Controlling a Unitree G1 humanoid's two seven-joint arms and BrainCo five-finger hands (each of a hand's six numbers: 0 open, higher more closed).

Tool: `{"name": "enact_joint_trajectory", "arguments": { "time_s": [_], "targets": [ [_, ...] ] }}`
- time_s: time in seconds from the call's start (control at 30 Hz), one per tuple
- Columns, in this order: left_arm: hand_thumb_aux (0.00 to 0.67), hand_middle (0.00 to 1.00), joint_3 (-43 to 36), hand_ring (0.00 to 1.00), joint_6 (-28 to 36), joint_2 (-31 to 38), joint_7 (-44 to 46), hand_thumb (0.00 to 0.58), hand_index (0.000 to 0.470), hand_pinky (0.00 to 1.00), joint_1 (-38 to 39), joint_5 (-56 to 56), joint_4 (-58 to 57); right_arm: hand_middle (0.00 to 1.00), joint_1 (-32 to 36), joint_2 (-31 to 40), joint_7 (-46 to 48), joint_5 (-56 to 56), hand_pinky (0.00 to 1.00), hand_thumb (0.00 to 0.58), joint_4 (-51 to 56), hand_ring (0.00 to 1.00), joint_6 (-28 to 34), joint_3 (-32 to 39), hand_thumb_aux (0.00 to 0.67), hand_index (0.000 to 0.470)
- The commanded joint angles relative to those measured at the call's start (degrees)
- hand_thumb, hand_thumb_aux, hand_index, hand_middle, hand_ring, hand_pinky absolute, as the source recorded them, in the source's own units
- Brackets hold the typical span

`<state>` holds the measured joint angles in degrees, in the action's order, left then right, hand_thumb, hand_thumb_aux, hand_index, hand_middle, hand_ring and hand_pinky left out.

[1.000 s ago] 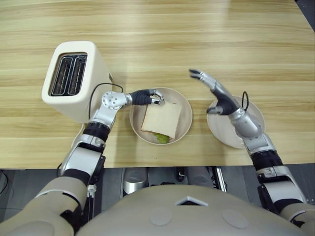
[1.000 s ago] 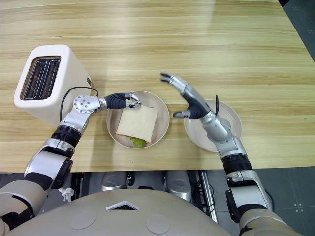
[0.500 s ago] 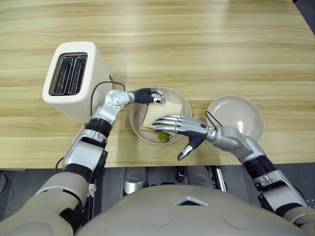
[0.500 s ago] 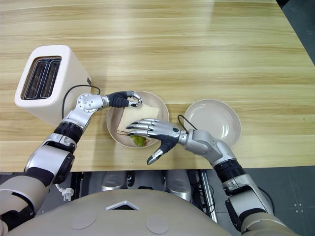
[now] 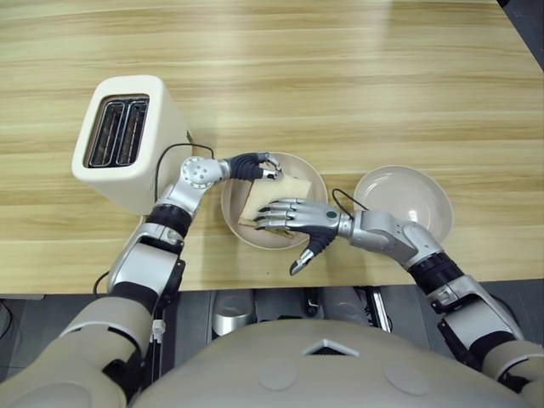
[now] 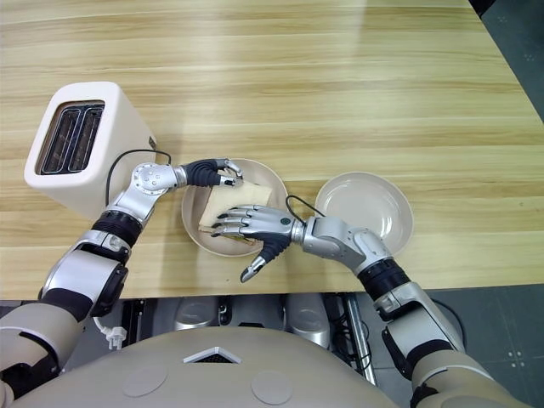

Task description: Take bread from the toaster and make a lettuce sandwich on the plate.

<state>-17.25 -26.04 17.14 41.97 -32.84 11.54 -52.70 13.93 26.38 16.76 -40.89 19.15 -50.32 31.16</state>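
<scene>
Fig.: sandwich assembly, head-camera view.
- Toaster (image 5: pixel 166 136): upright at table's (image 5: pixel 357 76) left, slots facing up.
- Plate (image 5: pixel 228 212): just right of toaster, at near edge; carries top bread slice (image 5: pixel 291 187) (filling underneath hidden by hand).
- Right hand (image 5: pixel 297 217): palm down, fingers straight and spread, lying flat on slice; thumb hangs past plate's near rim; grasps nothing.
- Left hand (image 5: pixel 253 166): at plate's far-left rim, fingers curled, tips by slice's far corner, no evident hold.
- Second dish (image 5: pixel 406 202): right of plate, apart from it.
</scene>
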Motion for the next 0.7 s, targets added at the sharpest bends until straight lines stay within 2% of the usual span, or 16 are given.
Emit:
{"name": "enact_joint_trajectory", "arguments": {
  "time_s": [0.03, 0.07, 0.1, 0.13, 0.17, 0.37, 0.57, 0.7],
  "targets": [
    [0.000, 1.00, 0.00, 1.00, -0.02, 2.15, -2.57, 0.000, 0.000, 1.00, 0.67, 2.03, 5.71, 0.00, -3.49, 3.72, 13.67, 1.29, 0.00, 0.000, 4.60, 0.00, 6.66, 5.14, 0.000, 0.000],
    [0.000, 1.00, 0.42, 1.00, 0.07, 3.12, -4.29, 0.000, 0.000, 1.00, 0.56, 3.01, 7.76, 0.00, -3.80, 3.90, 14.86, 2.13, 0.00, 0.000, 4.22, 0.00, 7.30, 5.45, 0.000, 0.000],
    [0.000, 0.72, 0.69, 0.72, 0.24, 4.09, -5.45, 0.000, 0.000, 0.72, 0.65, 3.89, 9.72, 0.00, -4.09, 4.00, 15.94, 3.09, 0.00, 0.000, 3.77, 0.00, 7.93, 5.72, 0.000, 0.000],
    [0.000, 0.15, 0.95, 0.15, 0.53, 4.96, -6.74, 0.000, 0.000, 0.15, 0.76, 4.74, 11.63, 0.00, -4.34, 4.14, 16.54, 3.71, 0.00, 0.000, 3.26, 0.00, 8.38, 5.87, 0.000, 0.000],
    [0.000, 0.00, 1.30, 0.00, 0.90, 5.75, -8.56, 0.000, 0.000, 0.00, 0.82, 5.71, 13.32, 0.00, -4.51, 4.21, 16.93, 4.19, 0.00, 0.000, 2.89, 0.00, 8.67, 5.96, 0.000, 0.000],
    [0.000, 0.00, 3.29, 0.00, 5.22, 10.66, -23.34, 0.000, 0.000, 0.00, 0.68, 15.63, 23.58, 0.00, -4.30, 4.34, 17.52, 5.69, 0.00, 0.000, 2.44, 0.00, 9.70, 6.11, 0.000, 0.000],
    [0.000, 0.00, 5.18, 0.00, 19.31, 13.92, -44.16, 0.000, 0.000, 0.00, 3.08, 35.12, 39.95, 0.00, -3.56, 3.80, 14.74, 5.62, 0.00, 0.000, 3.03, 0.00, 9.34, 5.67, 0.000, 0.000],
    [0.000, 0.00, 6.70, 0.00, 21.77, 12.51, -47.54, 0.000, 0.000, 0.00, 7.70, 36.17, 48.25, 0.00, -1.36, 2.06, 6.73, 4.74, 0.00, 0.000, 2.35, 0.00, 8.27, 2.19, 0.000, 0.000]
  ]
}}
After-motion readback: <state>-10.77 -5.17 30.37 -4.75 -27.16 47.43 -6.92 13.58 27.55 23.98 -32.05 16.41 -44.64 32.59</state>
